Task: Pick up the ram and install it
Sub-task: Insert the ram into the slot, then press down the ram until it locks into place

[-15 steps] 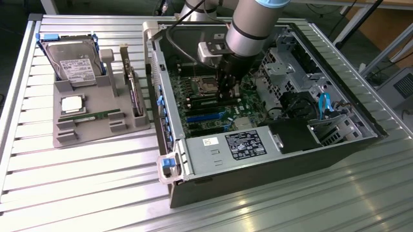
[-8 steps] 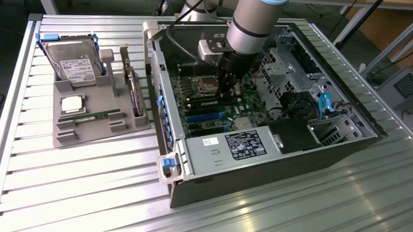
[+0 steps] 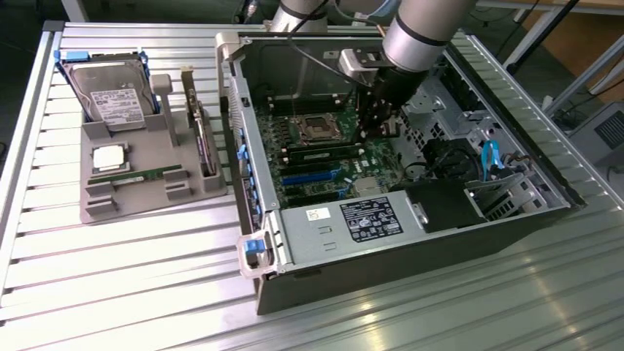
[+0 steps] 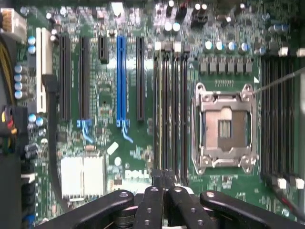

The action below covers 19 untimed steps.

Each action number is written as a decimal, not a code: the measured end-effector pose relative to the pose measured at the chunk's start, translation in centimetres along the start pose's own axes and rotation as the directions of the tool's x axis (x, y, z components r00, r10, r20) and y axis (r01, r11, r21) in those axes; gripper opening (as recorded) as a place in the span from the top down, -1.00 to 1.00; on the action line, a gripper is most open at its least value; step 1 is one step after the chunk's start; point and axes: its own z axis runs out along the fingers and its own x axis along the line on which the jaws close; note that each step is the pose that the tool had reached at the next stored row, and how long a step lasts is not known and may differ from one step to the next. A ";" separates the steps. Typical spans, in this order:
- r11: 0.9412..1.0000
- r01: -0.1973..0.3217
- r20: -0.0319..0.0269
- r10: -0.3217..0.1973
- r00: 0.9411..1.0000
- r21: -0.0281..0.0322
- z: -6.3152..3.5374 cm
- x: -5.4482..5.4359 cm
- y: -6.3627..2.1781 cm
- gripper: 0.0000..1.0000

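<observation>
bench point(image 3: 117, 292) is carrying the open computer case point(image 3: 410, 248) and a grey holder tray point(image 3: 146, 197) toward the exterior view's left. arm is reaching into the case, claw point(image 4: 164, 191) hanging over the motherboard point(image 4: 109, 143) by the memory slots point(image 4: 169, 105) and empty cpu socket point(image 4: 224, 126). claw fingers are sitting clenched together, gripping nothing visible. ram point(image 3: 146, 176) is standing on its long edge in the tray, beside the silver processor chip point(image 3: 109, 157).

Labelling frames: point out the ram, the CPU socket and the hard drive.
ram point(image 3: 146, 176): exterior view, middle of the green stick on the grey tray.
CPU socket point(image 4: 224, 127): wrist view, centre of the empty socket.
hard drive point(image 3: 110, 95): exterior view, its label.
</observation>
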 end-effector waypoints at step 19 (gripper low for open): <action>1.000 -0.001 0.001 0.001 1.000 -0.006 0.34 0.0 -0.69 0.80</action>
